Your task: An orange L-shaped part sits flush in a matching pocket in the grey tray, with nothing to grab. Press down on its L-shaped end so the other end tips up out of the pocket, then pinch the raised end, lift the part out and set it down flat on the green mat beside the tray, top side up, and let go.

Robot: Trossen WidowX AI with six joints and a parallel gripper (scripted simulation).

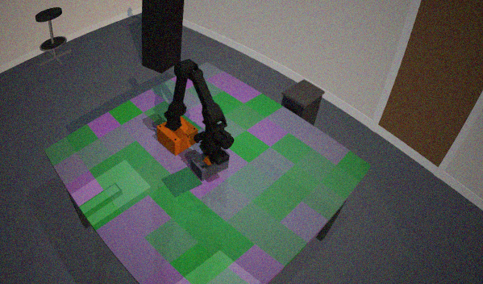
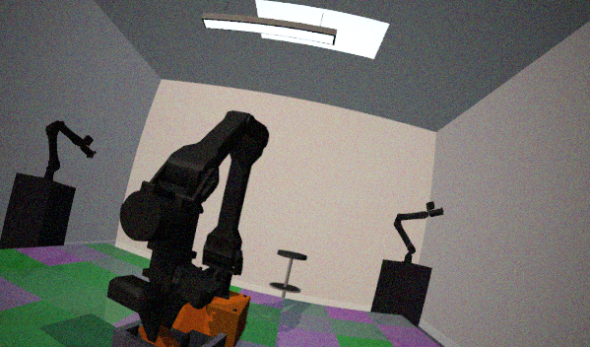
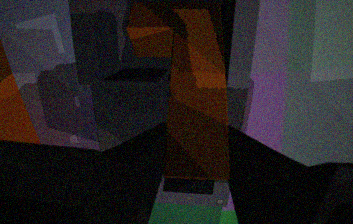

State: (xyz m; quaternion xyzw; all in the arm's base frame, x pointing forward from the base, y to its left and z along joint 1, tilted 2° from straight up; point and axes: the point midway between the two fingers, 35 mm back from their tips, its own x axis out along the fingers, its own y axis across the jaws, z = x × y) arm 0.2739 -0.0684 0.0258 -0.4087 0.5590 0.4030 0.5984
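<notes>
1. Tray (image 1: 220, 172) (image 2: 122, 338) (image 3: 197, 200), grey: my landmark, standing on the patchwork table (image 1: 272, 185) (image 2: 56, 276).
2. Orange L-shaped part (image 1: 207, 160) (image 2: 160, 339) (image 3: 199, 142): at the tray, tilted, straight end raised.
3. Gripper (image 1: 210, 159) (image 2: 157, 331) (image 3: 195, 131): above the tray, clamped on that raised end, one finger each side.
4. Green mat (image 1: 182, 182) (image 2: 81, 329) (image 3: 179, 214): flat, beside the tray.
5. Orange arm base (image 1: 167, 138) (image 2: 231, 315): near the tray.
</notes>
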